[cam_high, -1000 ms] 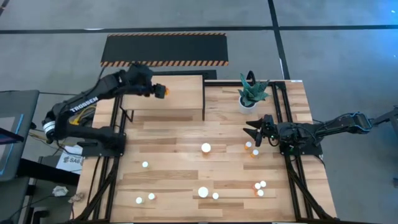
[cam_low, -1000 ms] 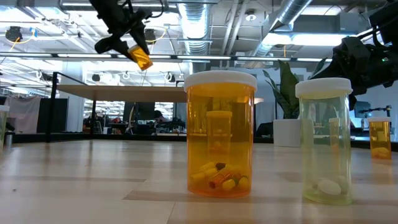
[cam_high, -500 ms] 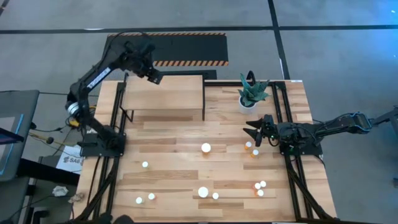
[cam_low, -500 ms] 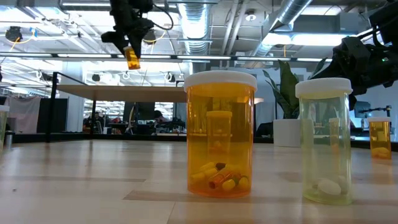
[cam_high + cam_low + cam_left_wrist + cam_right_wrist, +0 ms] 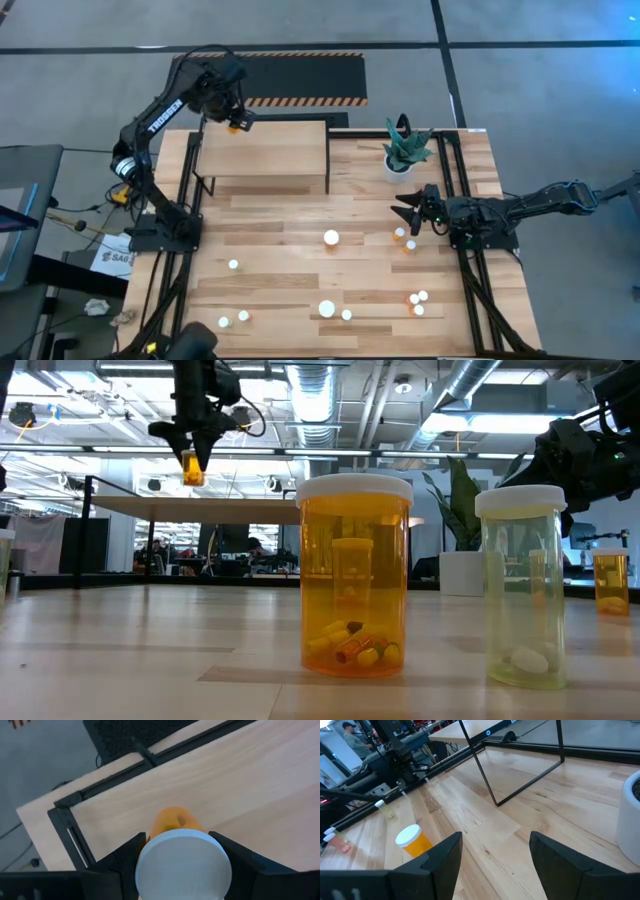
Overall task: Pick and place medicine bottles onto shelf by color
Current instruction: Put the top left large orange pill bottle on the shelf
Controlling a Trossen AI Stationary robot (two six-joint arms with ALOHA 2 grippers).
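A: High view first: how far along is the sorting?

B: Barely begun, I'd judge. The shelf (image 5: 265,150) at the far left of the counter (image 5: 300,260) has nothing standing on its plank top. About a dozen bottles are scattered over the counter, mostly along the near edge and toward the right side, such as one white-capped bottle (image 5: 331,238) near the middle.

A: And the left claw (image 5: 236,122)?

B: It hangs above the shelf's far left corner, closed partway around a small orange bottle (image 5: 172,820). The left wrist view shows the white cap between the two fingers and the orange body pointing down at the plank, not touching it.

A: So that one isn't placed?

B: Not yet; it has to come down and be let go.

A: The right claw (image 5: 408,212)?

B: Spread wide and holding nothing, resting low toward the counter's right edge, near the potted plant (image 5: 403,150). An orange bottle (image 5: 413,840) stands just ahead of it.
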